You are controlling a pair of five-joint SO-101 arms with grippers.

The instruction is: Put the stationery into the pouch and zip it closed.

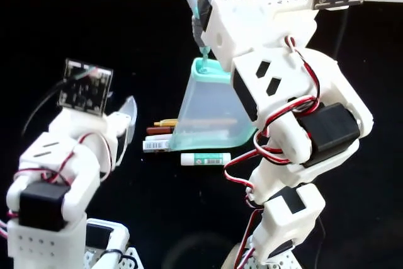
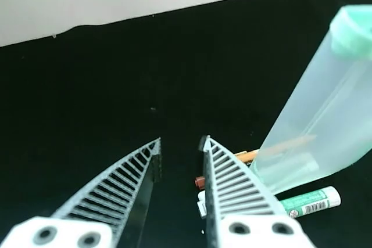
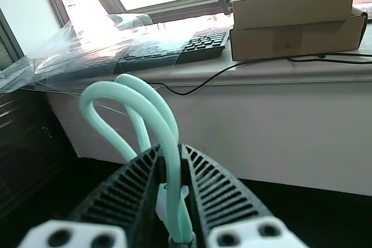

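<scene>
Though translucent, mint wedge-shaped pouch (image 1: 208,111) beneath ribbed right end effector (image 3: 171,152).

No wording can be read. Green print is carried on the white tube (image 2: 308,201), but it is too small to be made out. Barcode-like stripes are seen on a white label (image 1: 155,145), and a faint round mark on the cardboard box (image 3: 286,45).
</scene>
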